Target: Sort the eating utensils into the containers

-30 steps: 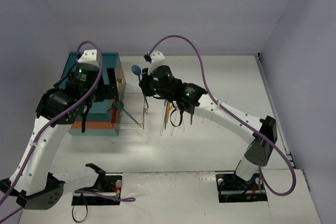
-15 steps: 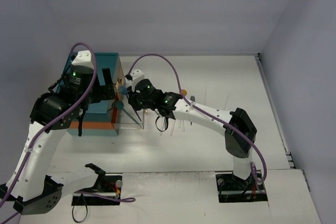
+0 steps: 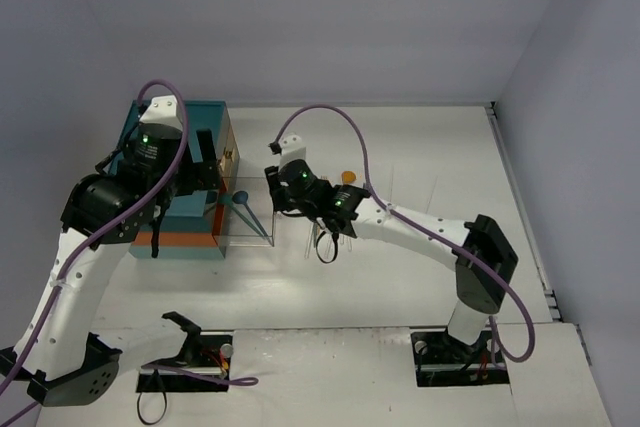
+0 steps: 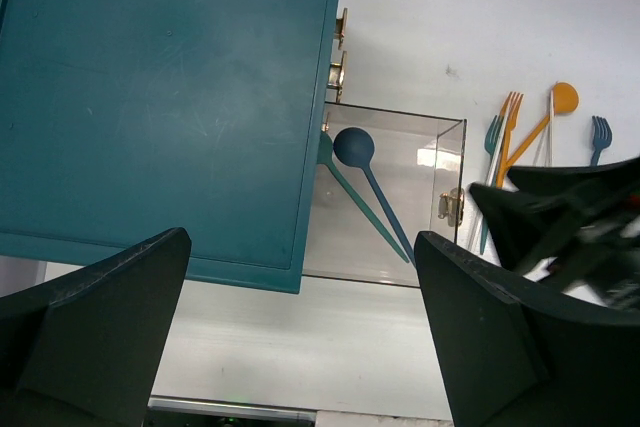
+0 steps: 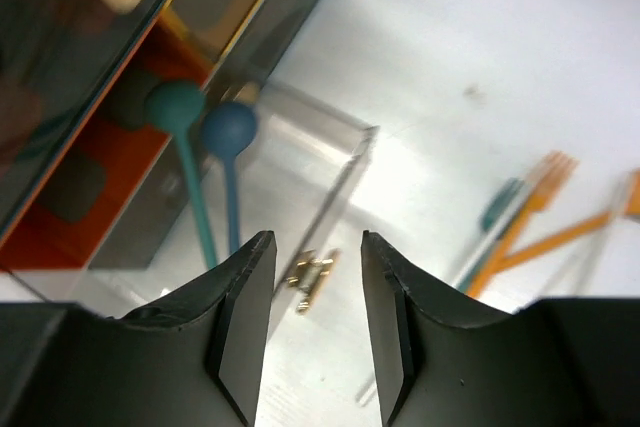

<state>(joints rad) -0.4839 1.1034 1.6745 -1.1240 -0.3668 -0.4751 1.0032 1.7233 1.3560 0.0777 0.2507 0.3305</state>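
"White flat table (image 3: 430,137), item one. What is cut off?"

"Its near edge, under the two arm bases. Grey walls close the back and the right side."

"Item two?"

"Boxy teal chest with an orange lower band (image 3: 208,117), at the table's left. From above the left arm covers most of the lid. Whatever drawers remain in its front cannot be made out. Small gold handles (image 4: 338,72) show at its front edge."

"Item three?"

"Clear plastic drawer (image 4: 395,117), pulled out to the chest's right, a gold handle on its front. A narrow strip of tabletop lies between that front and the loose utensils. Contents: one dark blue plastic spoon (image 4: 353,147) and one teal plastic spoon (image 4: 357,197), bowls toward the chest, handles meeting at the near end. The lid's edge partly hides the teal bowl in the left wrist view."

"Pincers?"

"Left gripper (image 4: 300,242): spread wide above chest and drawer, holding nothing. Right gripper (image 5: 317,247): fingers partly apart over the drawer's handled front, nothing between them."

"Loose stock?"

"On the table right of the drawer: orange plastic fork (image 4: 508,127), orange plastic spoon (image 4: 565,97), teal plastic fork (image 4: 493,132), blue plastic fork (image 4: 600,130), thin pale chopsticks (image 4: 546,147). The right arm covers part of the lot, so the full count cannot be told."
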